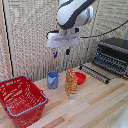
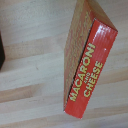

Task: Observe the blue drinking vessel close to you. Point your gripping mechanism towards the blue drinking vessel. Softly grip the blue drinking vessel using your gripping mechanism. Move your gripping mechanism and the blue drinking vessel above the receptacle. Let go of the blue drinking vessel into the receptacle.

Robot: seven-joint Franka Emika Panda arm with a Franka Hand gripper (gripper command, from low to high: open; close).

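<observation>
The blue cup (image 1: pixel 53 79) stands upright on the wooden table, just to the exterior view's left of the orange macaroni carton (image 1: pixel 71 83). My gripper (image 1: pixel 61 52) hangs well above the table, over the gap between cup and carton, fingers apart and empty. The red lattice basket (image 1: pixel 21 99) with a blue-grey rim sits at the exterior view's lower left, apart from the cup. In the wrist view only the carton (image 2: pixel 87 60) shows, seen from above, and the dark tip of one finger at the left edge; the cup and the basket are out of that view.
A red bowl (image 1: pixel 80 77) sits just behind the carton. A dark toaster oven (image 1: pixel 113 55) with its door rack open stands at the exterior view's right. A cable runs from the arm toward it. A woven screen backs the table.
</observation>
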